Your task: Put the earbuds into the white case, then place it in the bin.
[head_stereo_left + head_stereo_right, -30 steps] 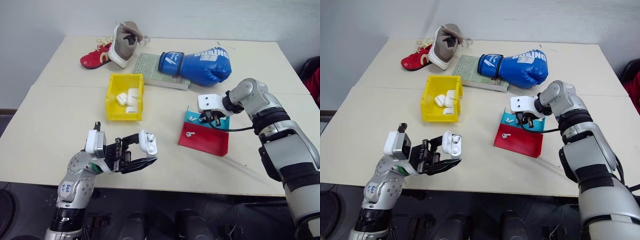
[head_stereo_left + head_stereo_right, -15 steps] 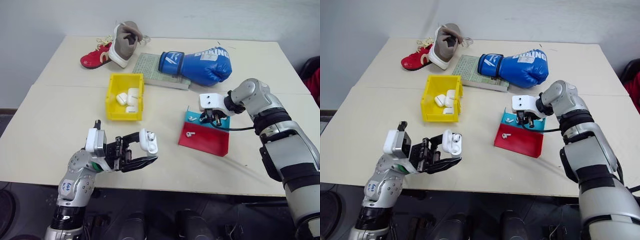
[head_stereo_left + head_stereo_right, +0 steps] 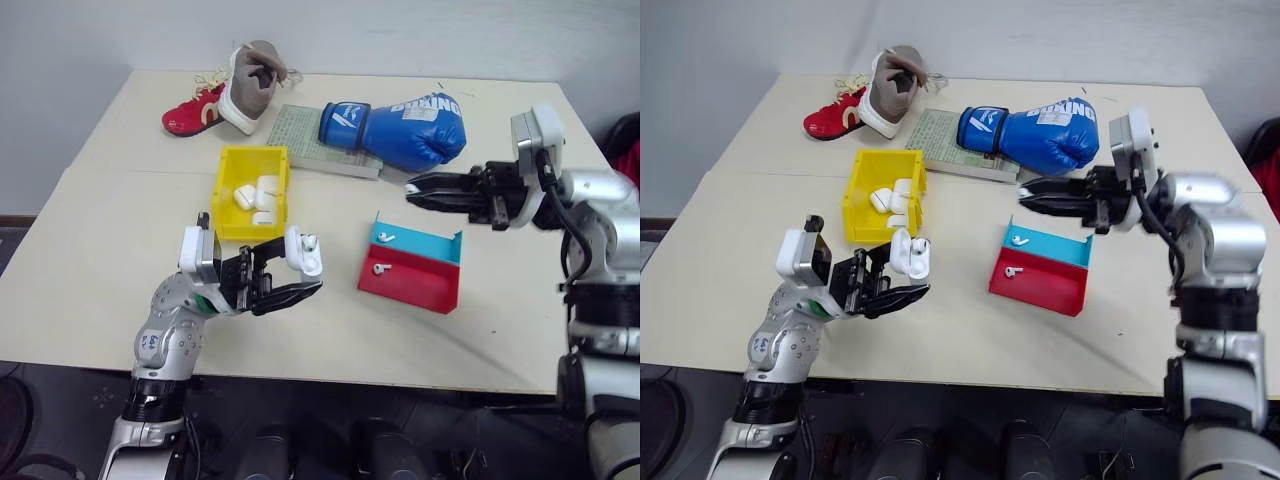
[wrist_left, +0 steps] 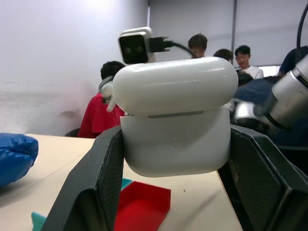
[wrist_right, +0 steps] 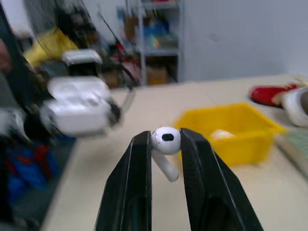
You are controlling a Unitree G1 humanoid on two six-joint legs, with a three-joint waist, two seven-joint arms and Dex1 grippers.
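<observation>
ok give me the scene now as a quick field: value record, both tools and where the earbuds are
left tool: shut on the white case, lid open, above the table
right tool: shut on an earbud, raised over the stepped tray
stepped tray: red and teal, two earbuds lying in it
bin: yellow, white cases inside
behind: boxing glove, book, shoes

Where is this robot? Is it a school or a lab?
Probably a robot lab or workshop, though I can't be sure. A plain table holds odd practice things: a blue boxing glove, a red shoe and a yellow bin. Behind it, seated people watch and shelves hold boxes.
</observation>
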